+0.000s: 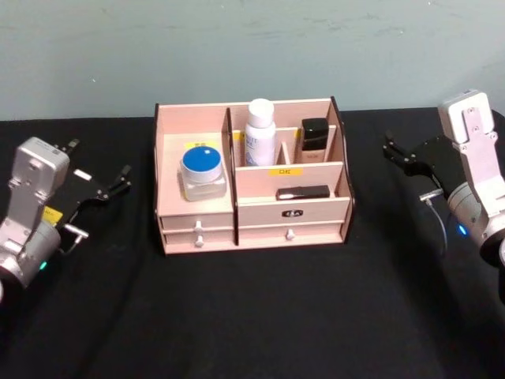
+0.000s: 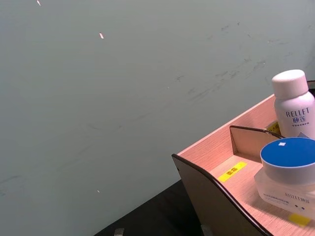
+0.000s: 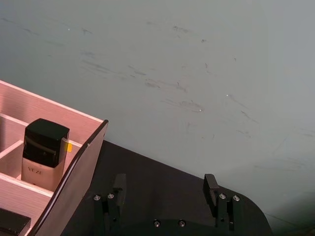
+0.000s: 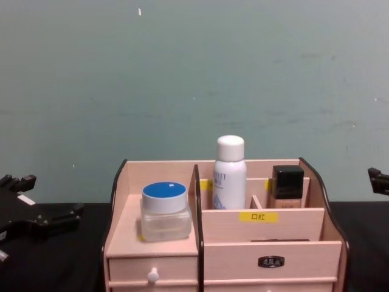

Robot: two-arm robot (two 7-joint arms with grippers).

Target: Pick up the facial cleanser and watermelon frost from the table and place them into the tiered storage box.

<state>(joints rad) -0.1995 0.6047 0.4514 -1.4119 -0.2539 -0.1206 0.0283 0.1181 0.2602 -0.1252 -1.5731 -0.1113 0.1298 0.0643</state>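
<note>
Centre of the head view: pale wooden tiered storage box point(image 1: 252, 212) with dark curved side edges on the black-covered bench point(image 1: 252, 316), both task items already inside. In the wide left compartment, upright on the wooden floor, the short clear watermelon frost jar with round blue lid point(image 1: 203, 172), set apart from the walls, probably for an easy release. In the rear middle compartment, upright and close to the divider, the tall slim white facial cleanser bottle with rounded cap and blue lettering point(image 1: 259, 132); the narrow slot likely serves to keep so tall a bottle from tipping. Beside it to the right, a small black-capped beige bottle point(image 1: 314, 140); on the lower front tier, a flat black bar-shaped item point(image 1: 303, 193). At left of frame, left pincer point(image 1: 118, 183) parted and empty, low over the bench, well clear of the box. At upper right, right pincer point(image 1: 398, 151) likewise spread wide, holding nothing, well apart from the box. By this layout, placing appears complete.
</note>
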